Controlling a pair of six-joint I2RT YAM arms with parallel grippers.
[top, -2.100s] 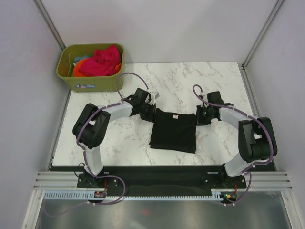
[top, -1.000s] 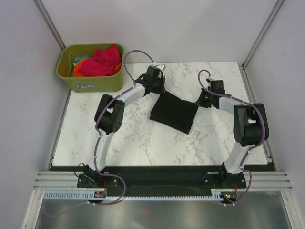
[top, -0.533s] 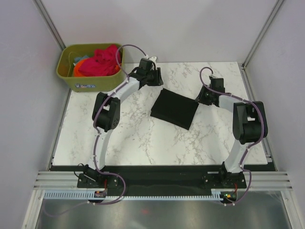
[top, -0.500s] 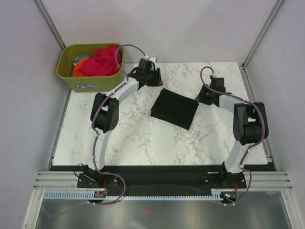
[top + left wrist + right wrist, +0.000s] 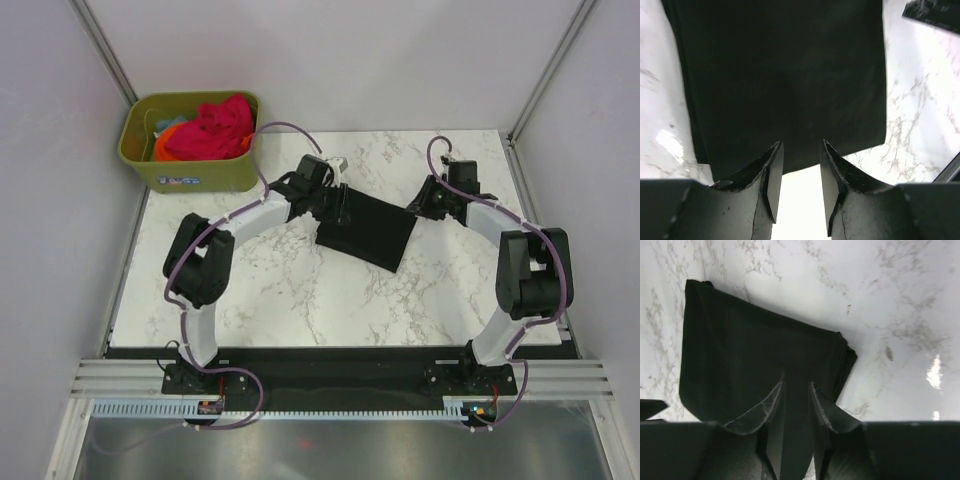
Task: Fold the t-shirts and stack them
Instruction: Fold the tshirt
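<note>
A black t-shirt (image 5: pixel 365 232) lies folded into a flat rectangle on the marble table (image 5: pixel 300 290). My left gripper (image 5: pixel 336 206) is at its left far corner. In the left wrist view that gripper (image 5: pixel 800 146) is open, with bare table between the fingers and the black t-shirt (image 5: pixel 785 75) just beyond the tips. My right gripper (image 5: pixel 427 203) is at the shirt's right far corner. It is open too (image 5: pixel 797 385), hovering over the black t-shirt (image 5: pixel 755 360) with nothing pinched. More t-shirts, pink-red (image 5: pixel 215 125), orange (image 5: pixel 162 146) and teal (image 5: pixel 173 122), are piled in the bin.
The olive-green bin (image 5: pixel 190 176) stands at the far left corner, just beyond the left arm. Grey walls close in the table on the left, right and back.
Both grippers have opened and let go of the black t-shirt, which now lies flat and folded. The left gripper moved just clear of the shirt and has come back to the shirt's edge.
</note>
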